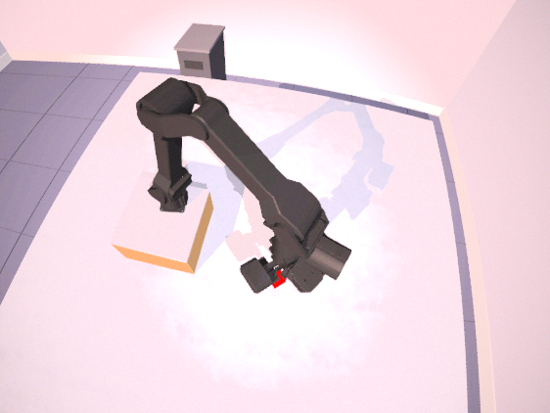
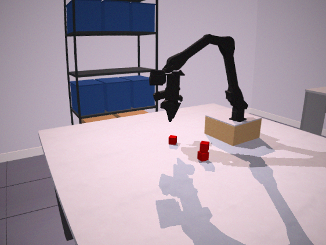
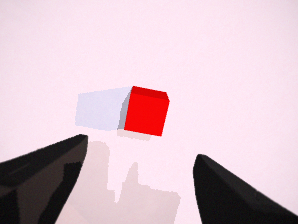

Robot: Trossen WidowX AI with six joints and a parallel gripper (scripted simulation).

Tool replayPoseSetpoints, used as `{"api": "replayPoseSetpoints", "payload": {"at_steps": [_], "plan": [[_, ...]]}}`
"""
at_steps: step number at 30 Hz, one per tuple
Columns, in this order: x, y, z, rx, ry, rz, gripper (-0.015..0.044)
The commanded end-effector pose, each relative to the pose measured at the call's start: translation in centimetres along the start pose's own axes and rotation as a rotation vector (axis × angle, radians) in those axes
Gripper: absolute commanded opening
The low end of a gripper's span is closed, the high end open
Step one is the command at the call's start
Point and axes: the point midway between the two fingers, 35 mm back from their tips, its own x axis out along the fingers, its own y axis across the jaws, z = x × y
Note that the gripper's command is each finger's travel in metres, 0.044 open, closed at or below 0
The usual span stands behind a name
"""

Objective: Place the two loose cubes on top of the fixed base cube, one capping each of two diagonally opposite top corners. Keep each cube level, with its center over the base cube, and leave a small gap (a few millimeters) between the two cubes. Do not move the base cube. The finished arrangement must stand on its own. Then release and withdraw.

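A loose red cube (image 2: 173, 140) (image 3: 145, 114) lies flat on the table, apart from the other two. In the top view only part of this cube (image 1: 279, 282) shows beneath the arm. The base cube (image 2: 203, 156) stands on the table to its right in the exterior view. Another red cube (image 2: 205, 146) rests on top of the base cube, offset slightly to the right in that view. Both are hidden in the top view and out of the wrist view. My gripper (image 2: 170, 120) (image 3: 142, 152) is open and empty, pointing down, above the loose cube, which shows ahead of the fingertips in the wrist view.
The arm stands on a wooden block (image 1: 159, 220) (image 2: 220, 129), behind and right of the cubes in the exterior view. A shelf with blue bins (image 2: 118, 94) stands beyond the table (image 2: 101, 174). A grey cabinet (image 1: 196, 51) stands past the far edge in the top view.
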Motion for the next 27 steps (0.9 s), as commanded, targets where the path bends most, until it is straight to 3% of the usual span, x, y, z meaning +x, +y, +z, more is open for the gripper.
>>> {"api": "replayPoseSetpoints", "payload": {"at_steps": [1,27], "plan": [[4.0,-0.3,-0.6,0.01,0.024,-0.006,0.0265],[8.5,-0.3,-0.8,0.01,0.025,-0.006,0.0265]]}}
